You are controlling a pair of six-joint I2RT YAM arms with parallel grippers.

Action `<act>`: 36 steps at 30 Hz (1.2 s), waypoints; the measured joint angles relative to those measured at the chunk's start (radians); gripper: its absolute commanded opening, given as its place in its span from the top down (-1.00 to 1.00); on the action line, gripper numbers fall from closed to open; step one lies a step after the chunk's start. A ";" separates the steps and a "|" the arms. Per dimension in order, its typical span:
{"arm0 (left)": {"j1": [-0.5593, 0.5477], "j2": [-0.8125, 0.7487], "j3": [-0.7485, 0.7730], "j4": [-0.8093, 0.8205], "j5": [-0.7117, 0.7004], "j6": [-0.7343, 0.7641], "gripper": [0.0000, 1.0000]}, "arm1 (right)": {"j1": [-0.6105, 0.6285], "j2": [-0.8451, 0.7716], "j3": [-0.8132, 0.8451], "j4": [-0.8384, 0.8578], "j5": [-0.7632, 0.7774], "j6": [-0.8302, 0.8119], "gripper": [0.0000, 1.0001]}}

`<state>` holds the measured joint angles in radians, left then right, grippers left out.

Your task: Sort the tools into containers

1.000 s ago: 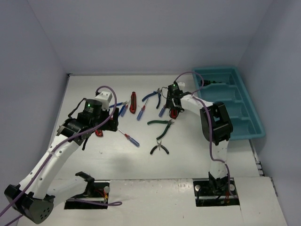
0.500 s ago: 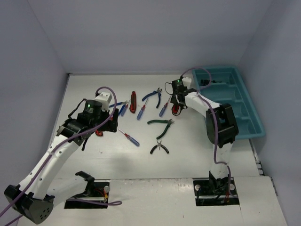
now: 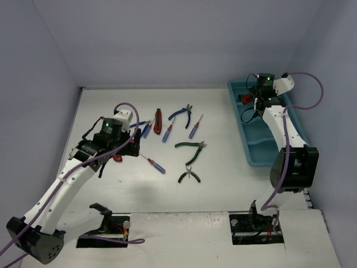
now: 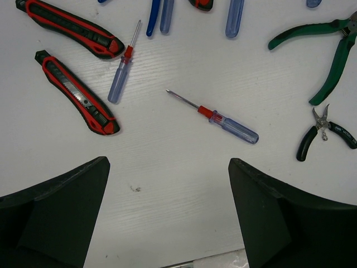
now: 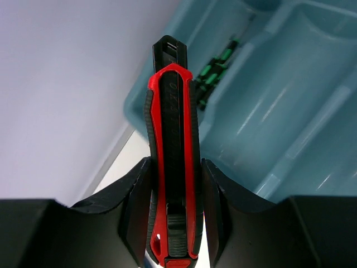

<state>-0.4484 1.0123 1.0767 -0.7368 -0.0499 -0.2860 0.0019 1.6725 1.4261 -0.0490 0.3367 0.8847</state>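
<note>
Open tabletop point(image 3: 223, 167) stretches between the scattered tools point(image 3: 189, 145) and the teal tray point(image 3: 259, 145). The right arm point(image 3: 277, 120) overhangs the tray's compartments.

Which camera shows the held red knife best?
Right wrist view: the utility knife fills it, clamped in the right tool. Top view shows only a red speck; left wrist view shows none of it.

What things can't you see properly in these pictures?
Right wrist view: a green-handled thing in the tray, partly behind the utility knife; kind unclear.
Left wrist view: blue handles cut off by the top edge.
Top view: the left arm covers most of a red tool; tray contents too small.
</note>
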 measured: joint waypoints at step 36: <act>0.001 0.501 0.281 0.115 0.001 -0.135 -0.70 | -0.161 0.170 -0.011 0.037 -0.192 0.111 -0.25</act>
<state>-0.4477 1.5132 1.3580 -0.6221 -0.0494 -0.4205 -0.1589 1.8422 1.4151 -0.0116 0.1446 0.9957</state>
